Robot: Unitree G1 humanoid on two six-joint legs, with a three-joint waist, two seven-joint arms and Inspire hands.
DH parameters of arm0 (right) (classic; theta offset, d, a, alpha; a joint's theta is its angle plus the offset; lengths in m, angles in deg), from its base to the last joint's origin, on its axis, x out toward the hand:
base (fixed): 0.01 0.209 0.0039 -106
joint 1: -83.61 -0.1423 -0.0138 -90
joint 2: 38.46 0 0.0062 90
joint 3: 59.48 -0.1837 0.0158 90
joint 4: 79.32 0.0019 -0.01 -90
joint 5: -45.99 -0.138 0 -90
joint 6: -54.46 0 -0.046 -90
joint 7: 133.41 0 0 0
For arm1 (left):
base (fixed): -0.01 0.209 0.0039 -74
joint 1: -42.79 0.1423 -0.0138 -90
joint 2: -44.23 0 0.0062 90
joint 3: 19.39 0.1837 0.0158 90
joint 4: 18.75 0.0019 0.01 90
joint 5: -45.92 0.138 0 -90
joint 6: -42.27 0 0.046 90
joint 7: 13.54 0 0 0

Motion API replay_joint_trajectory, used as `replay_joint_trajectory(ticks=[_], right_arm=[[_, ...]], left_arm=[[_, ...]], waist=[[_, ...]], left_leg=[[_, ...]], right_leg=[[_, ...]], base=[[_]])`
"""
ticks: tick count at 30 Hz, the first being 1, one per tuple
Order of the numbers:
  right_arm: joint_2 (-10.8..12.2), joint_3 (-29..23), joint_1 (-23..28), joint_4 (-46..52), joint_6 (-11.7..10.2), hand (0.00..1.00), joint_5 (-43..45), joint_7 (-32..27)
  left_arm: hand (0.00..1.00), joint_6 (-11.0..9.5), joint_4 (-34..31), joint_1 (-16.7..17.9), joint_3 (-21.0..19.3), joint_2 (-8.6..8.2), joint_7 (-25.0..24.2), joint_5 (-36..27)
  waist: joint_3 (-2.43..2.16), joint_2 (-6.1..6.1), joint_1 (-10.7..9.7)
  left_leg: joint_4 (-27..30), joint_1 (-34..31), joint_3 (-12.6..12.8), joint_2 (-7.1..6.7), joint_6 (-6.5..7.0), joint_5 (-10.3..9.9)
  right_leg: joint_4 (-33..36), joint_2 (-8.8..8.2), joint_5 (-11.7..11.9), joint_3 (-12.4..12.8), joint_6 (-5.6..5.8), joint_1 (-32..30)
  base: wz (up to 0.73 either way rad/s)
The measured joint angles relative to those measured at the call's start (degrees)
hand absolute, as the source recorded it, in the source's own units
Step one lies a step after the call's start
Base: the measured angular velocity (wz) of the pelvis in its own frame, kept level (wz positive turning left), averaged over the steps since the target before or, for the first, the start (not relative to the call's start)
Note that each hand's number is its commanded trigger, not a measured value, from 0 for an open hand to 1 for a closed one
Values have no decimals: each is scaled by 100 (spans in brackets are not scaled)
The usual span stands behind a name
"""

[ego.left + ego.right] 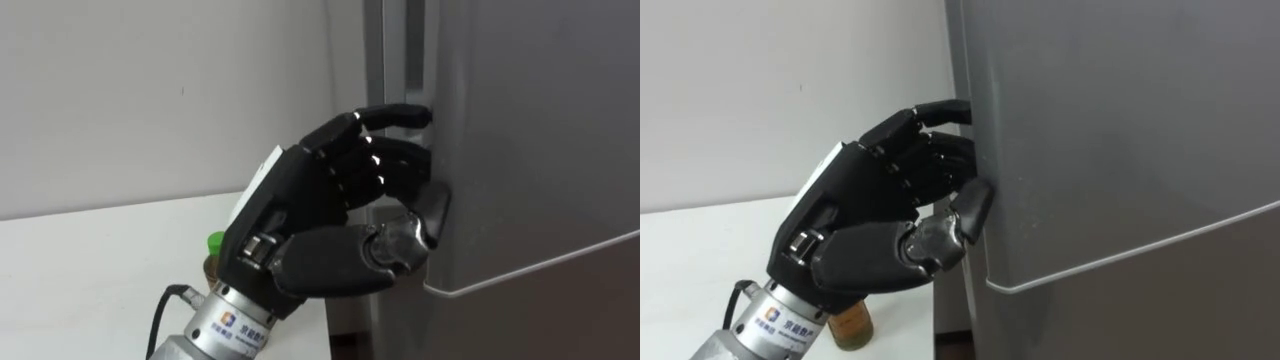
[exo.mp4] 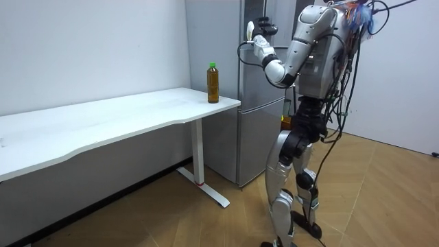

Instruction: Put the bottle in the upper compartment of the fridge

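My left hand [image 1: 300,215] is raised at the left edge of the grey fridge's upper door [image 1: 540,140]. Its fingers curl into the groove along that edge and the thumb lies against the door front, which stands slightly ajar. The bottle [image 1: 213,250], amber with a green cap, stands upright on the white table [image 1: 80,270] and is mostly hidden behind my wrist. In the room view the bottle [image 2: 213,82] stands at the table's corner nearest the fridge [image 2: 257,103], and I stand facing the fridge with my left hand [image 2: 263,29] up at the door.
A seam [image 1: 530,265] divides the upper door from the lower one. The table [image 2: 123,116] runs along the white wall to the room view's left of the fridge. Wooden floor lies open behind me.
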Motion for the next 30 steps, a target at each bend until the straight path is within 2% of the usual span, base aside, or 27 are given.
replay_joint_trajectory(ticks=[8, 16, 20, 26, 30], right_arm=[[-12, 10, -9, 11, -4, 0, 0, 0], [-23, 22, -16, 11, -10, 0, -31, -41], [-19, 218, -21, 13, -29, 0, -43, -160], [-2, 335, -30, 17, -47, 0, -56, -198], [-2, 428, -88, 14, -47, 0, -69, -210]], left_arm=[[0, -6, -1, 0, 2, 12, 0, 4], [0, -2, -1, 0, 9, 19, -1, 4], [0, -2, 0, -1, 52, 15, -1, -5], [0, -10, -4, -3, 176, -44, -2, 5], [0, -85, -3, -30, 389, -118, -2, 7]], waist=[[-18, 27, 11], [-17, 67, 4], [-17, 68, -6], [-12, 46, -16], [-13, 40, -50]], left_leg=[[-4, 2, 1, -2, 3, 2], [13, -3, -1, -2, 12, 7], [18, -7, 0, -2, 24, 15], [24, -53, 1, 0, 42, 27], [29, -101, 43, 7, 72, 45]], right_leg=[[4, 0, 4, 45, 2, -12], [-1, 0, 22, 41, 3, 5], [3, -1, 30, 70, 1, 8], [5, -4, 57, 57, 4, -34], [-2, -2, 145, 138, 18, -113]], base=[[0], [0], [0], [0], [-3]])
